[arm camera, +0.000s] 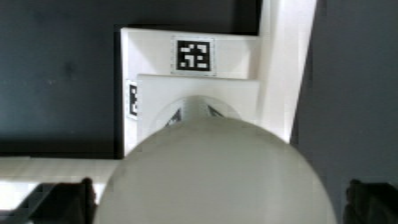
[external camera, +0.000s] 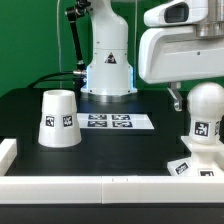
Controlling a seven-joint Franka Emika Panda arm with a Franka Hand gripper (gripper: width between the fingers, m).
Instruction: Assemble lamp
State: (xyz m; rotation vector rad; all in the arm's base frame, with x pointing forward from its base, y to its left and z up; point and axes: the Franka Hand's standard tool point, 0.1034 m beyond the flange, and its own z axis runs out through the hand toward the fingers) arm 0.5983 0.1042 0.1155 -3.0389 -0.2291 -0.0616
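While the gripper's (arm camera: 217,203) jaws stand wide open and hold nothing, the stepped base (arm camera: 192,58) lies directly beneath them. The shade (external camera: 58,118) stands well away from them, toward the exterior view's left. The bulb (arm camera: 214,165) rises upright from the base, its ball between the fingertips (arm camera: 63,203) and apart from both. Closing off-centre would likely shove the ball sideways and tip or cross-thread the bulb. Whether it is fully seated cannot be told.

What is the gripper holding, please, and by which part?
Nothing: the open gripper straddles the matte white ball-headed bulb, its fingers clear of the head.
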